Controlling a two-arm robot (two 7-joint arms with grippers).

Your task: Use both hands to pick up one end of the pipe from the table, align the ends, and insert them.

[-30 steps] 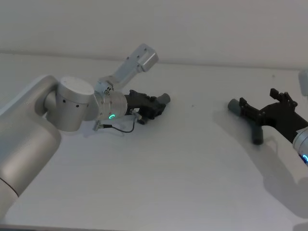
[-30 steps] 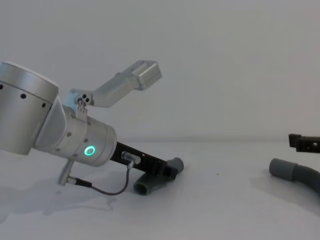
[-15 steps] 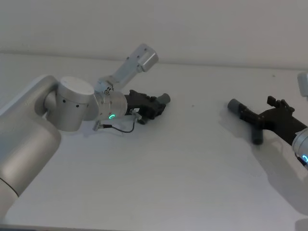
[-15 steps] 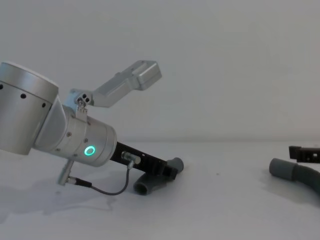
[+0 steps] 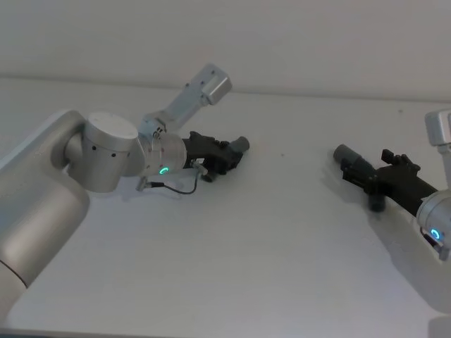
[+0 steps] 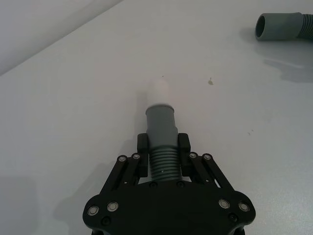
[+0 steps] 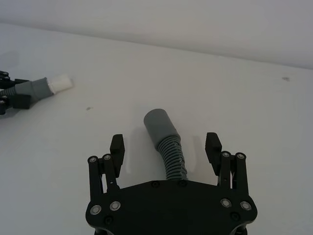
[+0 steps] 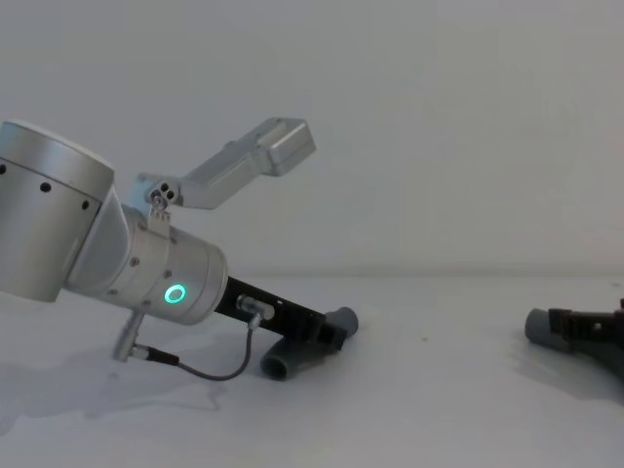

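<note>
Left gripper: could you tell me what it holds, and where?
The left gripper grips the short pipe on its ribbed section, just behind the white-tipped cuff.

Short white-tipped pipe (image 6: 161,128) — ribbed, grey — lies well apart from longer pipe (image 7: 172,155).

1. A plain, pale grey-white wall (image 5: 317,42) runs across the top of the head view, evenly lit.
2. Below it lies the white matte table (image 5: 268,267); its far edge meets the wall in a faint line.
3. Soft, diffuse grey shadows lie on the table at the lower right.
</note>
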